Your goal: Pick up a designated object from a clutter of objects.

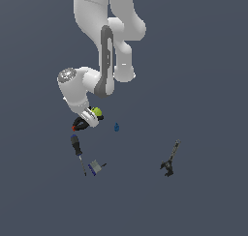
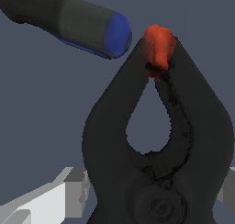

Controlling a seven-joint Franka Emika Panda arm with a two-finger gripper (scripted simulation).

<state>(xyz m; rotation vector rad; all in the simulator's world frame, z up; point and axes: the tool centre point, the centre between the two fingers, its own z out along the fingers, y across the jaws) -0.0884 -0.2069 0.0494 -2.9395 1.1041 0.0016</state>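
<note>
- The gripper [image 1: 83, 122] is seen low over the clutter in the exterior view, at the black clamp [image 1: 79, 124]; in the wrist view one pale finger [image 2: 46, 202] is seen on one side of the clamp body and a sliver of the other finger [image 2: 228, 191] at the opposite side.
- The fingers are set fairly wide, straddling the clamp's pivot end; whether the pads are already pressing on it cannot be told, since the contact is hidden behind the clamp's own bulk.
- The designated object, the black clamp [image 2: 156, 145], is found directly under the wrist, with its looped handles spread apart and its red-orange tip [image 2: 158, 46] pointing away from the fingers.
- For a good grasp, the closing should be made across the thick pivot section, not across the curved handles, which would probably be squeezed together and let slip.
- The jaws should be centred before they are shut, so that the clamp is not twisted out sideways.
- The screwdriver [image 2: 73, 23] lies just beside the red-orange tip, its blue-capped handle end almost touching it; a straight vertical lift is advised so that it is not dragged along.
- The yellow-green ball [image 1: 97, 112] sits close behind the wrist and could be nudged by any sideways motion.
- The blue blob [image 1: 116, 127], the grey-blue piece [image 1: 95, 167] and the wrench-like tool [image 1: 170, 160] lie apart on the surface and need no care.
</note>
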